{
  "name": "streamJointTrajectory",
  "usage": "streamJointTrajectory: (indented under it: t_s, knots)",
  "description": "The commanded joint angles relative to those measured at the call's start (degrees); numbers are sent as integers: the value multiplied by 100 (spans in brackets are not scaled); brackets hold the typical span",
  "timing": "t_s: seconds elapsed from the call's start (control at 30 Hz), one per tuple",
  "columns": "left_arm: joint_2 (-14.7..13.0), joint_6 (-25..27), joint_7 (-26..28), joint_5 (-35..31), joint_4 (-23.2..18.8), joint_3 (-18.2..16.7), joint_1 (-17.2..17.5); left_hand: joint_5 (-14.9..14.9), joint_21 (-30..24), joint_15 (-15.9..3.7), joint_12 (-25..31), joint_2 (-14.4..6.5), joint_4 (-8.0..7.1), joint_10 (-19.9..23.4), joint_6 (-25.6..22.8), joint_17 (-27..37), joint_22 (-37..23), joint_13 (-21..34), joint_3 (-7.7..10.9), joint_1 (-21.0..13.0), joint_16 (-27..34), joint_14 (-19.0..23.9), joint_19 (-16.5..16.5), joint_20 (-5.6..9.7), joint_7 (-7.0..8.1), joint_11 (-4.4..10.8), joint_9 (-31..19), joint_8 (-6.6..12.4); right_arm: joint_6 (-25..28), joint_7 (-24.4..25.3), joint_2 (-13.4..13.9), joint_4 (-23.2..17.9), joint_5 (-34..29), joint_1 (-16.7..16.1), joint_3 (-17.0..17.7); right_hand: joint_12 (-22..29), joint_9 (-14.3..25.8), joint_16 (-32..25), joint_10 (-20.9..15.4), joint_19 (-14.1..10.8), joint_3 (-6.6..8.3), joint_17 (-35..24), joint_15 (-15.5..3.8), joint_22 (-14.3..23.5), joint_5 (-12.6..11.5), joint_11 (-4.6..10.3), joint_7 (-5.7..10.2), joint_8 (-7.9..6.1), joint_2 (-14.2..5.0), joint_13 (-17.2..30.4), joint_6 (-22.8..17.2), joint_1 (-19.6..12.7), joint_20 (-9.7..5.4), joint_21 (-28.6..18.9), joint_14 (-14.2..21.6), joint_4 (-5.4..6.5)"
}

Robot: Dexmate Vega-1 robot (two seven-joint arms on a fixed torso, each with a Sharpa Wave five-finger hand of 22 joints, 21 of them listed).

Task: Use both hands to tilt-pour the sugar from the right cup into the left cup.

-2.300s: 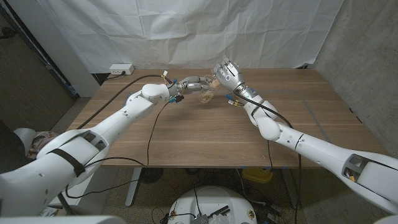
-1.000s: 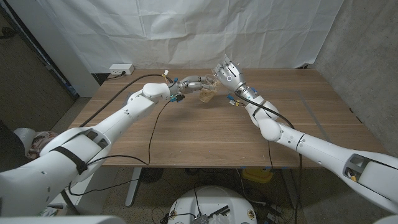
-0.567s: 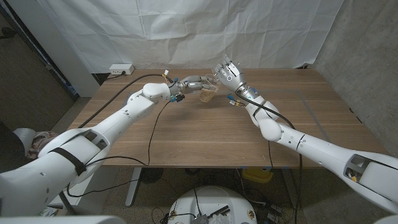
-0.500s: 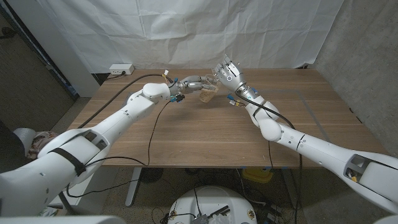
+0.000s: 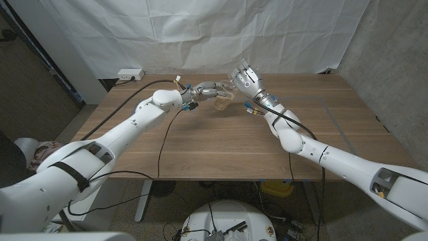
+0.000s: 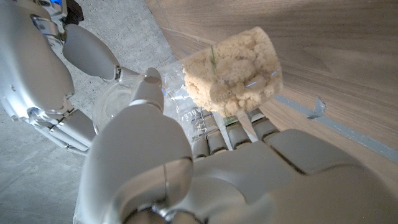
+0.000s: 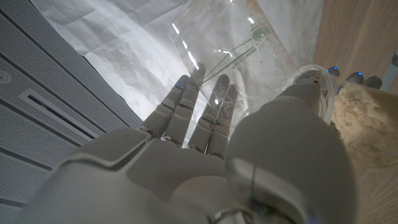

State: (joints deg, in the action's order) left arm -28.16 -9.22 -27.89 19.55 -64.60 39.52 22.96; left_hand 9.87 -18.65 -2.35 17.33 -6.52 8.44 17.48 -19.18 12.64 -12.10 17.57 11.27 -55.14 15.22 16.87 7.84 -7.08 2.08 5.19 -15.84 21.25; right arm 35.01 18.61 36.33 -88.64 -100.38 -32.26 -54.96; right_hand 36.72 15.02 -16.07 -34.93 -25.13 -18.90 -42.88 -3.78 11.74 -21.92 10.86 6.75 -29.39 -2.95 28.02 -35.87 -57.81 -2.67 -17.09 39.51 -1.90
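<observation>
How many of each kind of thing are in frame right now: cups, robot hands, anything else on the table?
Clear plastic cups: 2 (sugar-filled cup, held by the left hand; emptied cup, held by the right hand)
Robot hands: 2
Power strip at the table's far left corner: 1
Total: 5

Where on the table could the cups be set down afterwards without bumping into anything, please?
The wide bare wood of the table between the two forearms, toward the near edge, is free, as is the right end beyond the right arm. It is crowded at the far middle, where the left hand and right hand hold the cups together.
</observation>
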Motion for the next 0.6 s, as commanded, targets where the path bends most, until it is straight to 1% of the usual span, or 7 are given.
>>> streamJointTrajectory:
  t_s: [0.03,0.07,0.1,0.23,0.43,0.53,0.6]
  knots:
    - [-36,26,34,3,-119,-6,56,37,-29,-302,-32,-60,-14,37,-33,12,-12,-1,47,26,-25,62,2,10,4,0,-30,10,495,487,-357,-22,721,-294,270,-24,30,18,-47,-40,-26,-16,-919,4,17,-2,488,-16,-65,32,-546,-9,-237,-16,39,16]
    - [-40,31,38,-7,-129,-1,55,37,-30,-299,-34,-60,-12,32,-32,12,-12,-1,49,24,-25,63,2,10,5,-5,-30,8,554,560,-396,13,746,-300,270,-25,31,20,-47,-50,-27,-18,-920,4,18,-10,485,-17,-66,35,-550,-6,-233,-20,41,19]
    - [-42,34,40,-11,-138,1,56,37,-30,-295,-34,-61,-14,33,-33,13,-12,-1,48,25,-25,61,2,10,8,-1,-30,8,570,619,-463,-42,964,-354,328,-29,31,22,-45,-52,-29,-20,-920,4,18,-14,487,-16,-62,32,-549,-6,-234,-20,41,20]
    - [-49,38,56,-16,-175,0,68,38,-31,-302,-36,-61,-10,33,-36,12,-12,-1,50,20,-26,61,2,9,13,7,-33,6,619,809,-531,-28,1220,-385,323,-32,30,26,-59,-74,-31,-26,-918,3,21,-22,479,-14,-69,30,-554,9,-228,-28,48,35]
    - [-77,55,121,-19,-262,-15,123,37,-32,-306,-37,-56,-8,33,-24,12,-12,-1,48,19,-23,66,2,8,22,6,-35,-3,756,1443,-945,35,2146,-538,504,-42,19,30,-89,-117,-32,-40,-920,2,25,-31,461,-17,-83,17,-587,37,-212,-42,76,65]
    - [-85,40,156,-17,-287,-28,154,37,-33,-303,-37,-58,-8,35,-34,13,-12,-1,49,18,-21,70,2,7,19,5,-36,0,752,1719,-1089,61,2590,-595,562,-45,15,36,-91,-120,-33,-44,-921,1,27,-36,462,-18,-78,19,-595,38,-210,-42,78,68]
    - [-89,29,183,-11,-311,-39,177,38,-33,-303,-37,-62,-7,38,-45,13,-12,-1,52,15,-21,69,1,7,18,9,-37,3,713,1802,-1168,-18,2963,-666,633,-50,13,39,-93,-130,-29,-49,-923,0,28,-48,446,-23,-81,18,-611,35,-208,-45,84,71]
